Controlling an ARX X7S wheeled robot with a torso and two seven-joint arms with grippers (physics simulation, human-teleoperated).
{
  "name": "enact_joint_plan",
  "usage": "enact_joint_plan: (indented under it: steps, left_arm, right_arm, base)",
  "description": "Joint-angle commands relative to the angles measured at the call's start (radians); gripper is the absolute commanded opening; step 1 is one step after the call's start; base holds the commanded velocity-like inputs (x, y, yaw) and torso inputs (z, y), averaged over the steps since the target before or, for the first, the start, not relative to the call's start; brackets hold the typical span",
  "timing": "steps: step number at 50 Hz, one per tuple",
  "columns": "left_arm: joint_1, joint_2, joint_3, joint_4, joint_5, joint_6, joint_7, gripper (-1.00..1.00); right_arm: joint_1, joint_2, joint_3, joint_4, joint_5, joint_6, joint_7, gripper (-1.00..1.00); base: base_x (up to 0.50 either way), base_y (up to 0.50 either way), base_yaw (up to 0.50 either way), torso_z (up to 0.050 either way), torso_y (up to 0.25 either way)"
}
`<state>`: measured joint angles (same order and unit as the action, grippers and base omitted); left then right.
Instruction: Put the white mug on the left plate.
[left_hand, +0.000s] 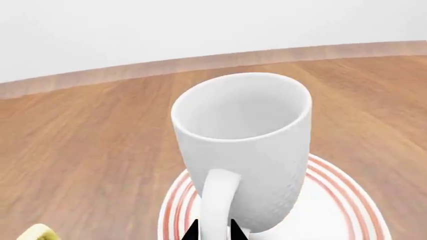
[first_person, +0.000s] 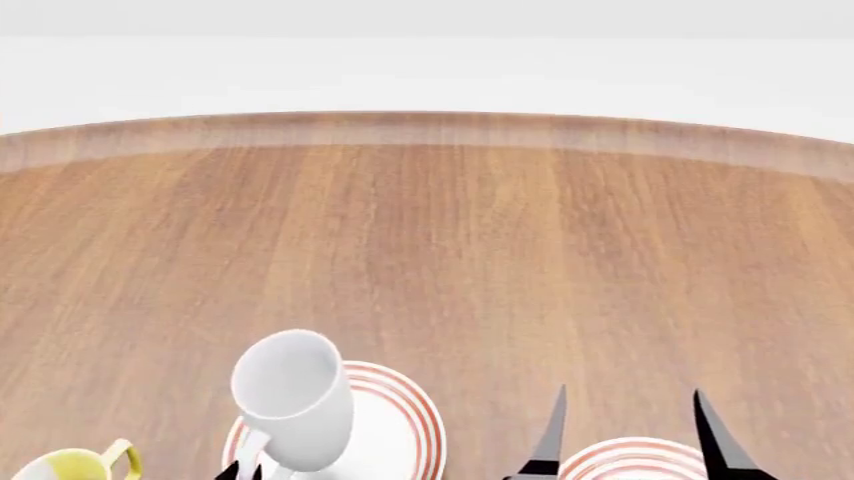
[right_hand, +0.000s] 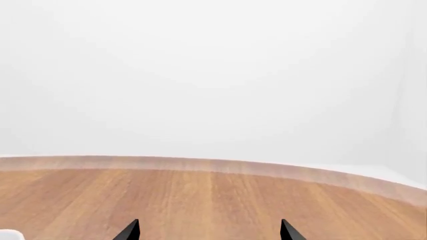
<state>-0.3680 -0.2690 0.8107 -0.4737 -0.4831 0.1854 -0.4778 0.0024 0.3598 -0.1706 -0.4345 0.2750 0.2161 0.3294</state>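
White mug over left plate, tilted, axis leaning off vertical, base at plate surface. Left gripper pinches handle, jaws clamped on it. Right gripper well right of mug, jaws apart, empty. Judgement: level mug, then release.

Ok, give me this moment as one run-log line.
white mug: tilted, over left plate | left pincer: at mug handle, grip unclear | right pincer: open, over other plate
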Motion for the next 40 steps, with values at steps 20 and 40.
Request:
enact_joint_plan:
  steps: [20,40]
  left_arm:
    - [-0.050,0.070,0.020,-0.124,0.038,-0.003,-0.009,-1.00]
    - [-0.041,0.048,0.020,-0.057,0.023,-0.038,-0.031,1.00]
  right_arm:
    - [-0.015,0.007,0.006,0.006,0.010,-0.026,0.005,1.00]
    - [-0.017,0.012,0.003,0.003,0.013,-0.026,0.011,1.00]
  base:
    - [0.00,0.00,0.00,0.001,0.000]
    - [0.00,0.00,0.00,0.000,0.000]
